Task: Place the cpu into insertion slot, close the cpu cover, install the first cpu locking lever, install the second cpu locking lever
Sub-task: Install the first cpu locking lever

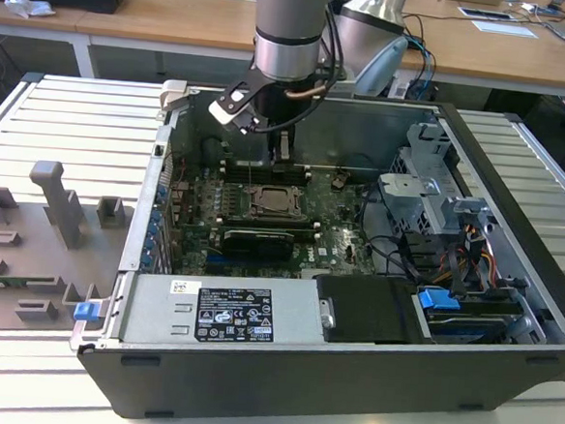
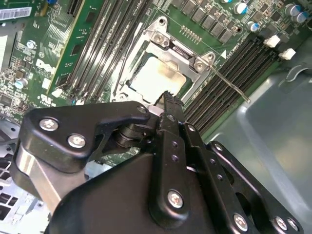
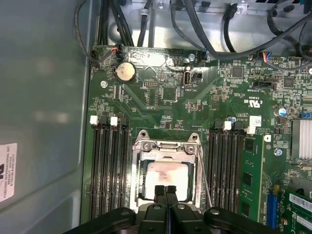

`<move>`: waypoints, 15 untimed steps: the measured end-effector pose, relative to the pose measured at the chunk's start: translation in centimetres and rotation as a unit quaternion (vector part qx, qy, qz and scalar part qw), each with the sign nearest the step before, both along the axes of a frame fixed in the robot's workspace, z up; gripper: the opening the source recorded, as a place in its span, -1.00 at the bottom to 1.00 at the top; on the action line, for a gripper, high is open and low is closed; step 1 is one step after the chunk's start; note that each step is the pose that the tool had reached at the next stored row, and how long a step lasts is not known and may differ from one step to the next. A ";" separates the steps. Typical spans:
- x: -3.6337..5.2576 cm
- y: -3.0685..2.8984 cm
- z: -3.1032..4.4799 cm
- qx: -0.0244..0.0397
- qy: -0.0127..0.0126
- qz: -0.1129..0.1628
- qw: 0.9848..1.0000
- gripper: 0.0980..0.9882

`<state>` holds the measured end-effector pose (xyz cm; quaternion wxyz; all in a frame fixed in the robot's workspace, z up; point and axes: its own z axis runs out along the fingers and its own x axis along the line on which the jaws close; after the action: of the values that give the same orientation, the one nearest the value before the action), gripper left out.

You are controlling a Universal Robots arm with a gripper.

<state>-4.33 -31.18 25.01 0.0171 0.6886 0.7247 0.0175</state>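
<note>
Inside the open computer case (image 1: pixel 517 180) the cpu (image 3: pixel 168 174) lies in the insertion slot (image 3: pixel 144 170), with the gripper (image 3: pixel 165 190) just above its edge, fingers pinched together on nothing.

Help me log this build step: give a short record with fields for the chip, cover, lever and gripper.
chip: lies flat in the socket, pale face up
cover: down flat, framing the chip
lever: thin metal rod beside the socket, slanting out over the memory slots; seems unlatched
gripper: shut, tips at the socket's edge, by the chip's rim
board: green, with memory slots on both sides of the socket
</note>
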 end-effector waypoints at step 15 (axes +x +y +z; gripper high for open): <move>-0.01 0.01 2.10 0.000 0.000 0.067 0.998 -0.98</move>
<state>-4.34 -31.18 27.10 0.0159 0.6382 0.7695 0.0185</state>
